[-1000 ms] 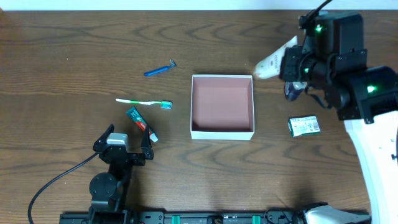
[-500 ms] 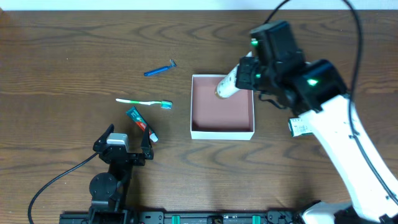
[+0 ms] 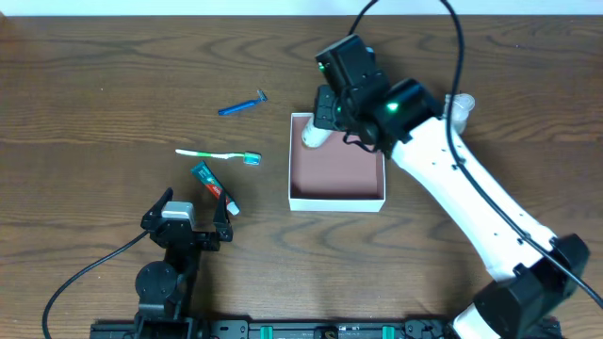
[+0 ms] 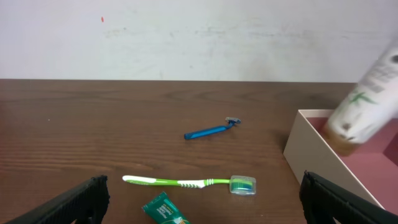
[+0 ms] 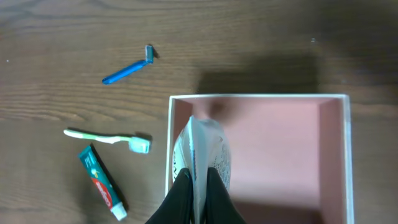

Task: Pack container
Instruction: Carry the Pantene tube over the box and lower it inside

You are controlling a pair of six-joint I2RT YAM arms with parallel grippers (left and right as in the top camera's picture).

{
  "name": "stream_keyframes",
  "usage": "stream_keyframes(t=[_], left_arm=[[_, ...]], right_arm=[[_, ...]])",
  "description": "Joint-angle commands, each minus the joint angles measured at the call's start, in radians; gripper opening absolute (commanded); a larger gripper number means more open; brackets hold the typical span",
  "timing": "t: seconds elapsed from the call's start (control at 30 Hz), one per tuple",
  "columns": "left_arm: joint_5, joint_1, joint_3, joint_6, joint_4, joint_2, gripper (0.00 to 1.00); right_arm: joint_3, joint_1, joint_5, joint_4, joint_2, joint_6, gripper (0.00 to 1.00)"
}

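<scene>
The container [image 3: 336, 199] is a shallow white-walled box with a reddish-brown inside at the table's middle; it also shows in the right wrist view [image 5: 333, 155] and left wrist view [image 4: 297, 144]. My right gripper [image 5: 198, 186] is shut on a white tube [image 5: 200, 149], held over the container's far left corner [image 3: 314, 135]. My left gripper [image 3: 193, 215] is open and empty, near the front left. A green toothbrush [image 3: 219, 154], a green toothpaste tube [image 3: 215, 186] and a blue razor [image 3: 243, 104] lie left of the container.
A white cylindrical object [image 3: 461, 105] stands at the right behind my right arm. The toothbrush [image 4: 186, 182], toothpaste [image 4: 165, 210] and razor [image 4: 211, 130] lie ahead of my left gripper. A white wall [image 4: 186, 37] backs the table.
My right arm has swung left from the table's right side with the white tube, from beyond the container's right wall to over its far left corner. The left arm has not moved.
</scene>
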Motion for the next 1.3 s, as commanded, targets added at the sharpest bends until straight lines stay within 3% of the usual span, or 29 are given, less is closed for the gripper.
stream_keyframes(t=[0.0, 0.47, 0.6, 0.67, 0.97, 1.27], left_arm=[[0.018, 0.003, -0.015, 0.006, -0.036, -0.006, 0.98], [0.018, 0.003, -0.015, 0.006, -0.036, -0.006, 0.98], [0.018, 0.003, -0.015, 0.006, -0.036, -0.006, 0.98], [0.018, 0.003, -0.015, 0.006, -0.036, -0.006, 0.98], [0.018, 0.003, -0.015, 0.006, -0.036, -0.006, 0.98], [0.018, 0.003, -0.015, 0.006, -0.036, -0.006, 0.98]], right_arm=[[0.019, 0.034, 0.019, 0.043, 0.046, 0.025, 0.01], [0.019, 0.054, 0.041, 0.127, 0.105, 0.024, 0.01], [0.019, 0.059, 0.040, 0.129, 0.105, 0.023, 0.23], [0.019, 0.061, 0.035, 0.131, 0.105, 0.020, 0.29], [0.020, 0.074, -0.029, 0.179, 0.104, -0.056, 0.33], [0.035, 0.062, -0.085, 0.214, 0.035, -0.146, 0.47]])
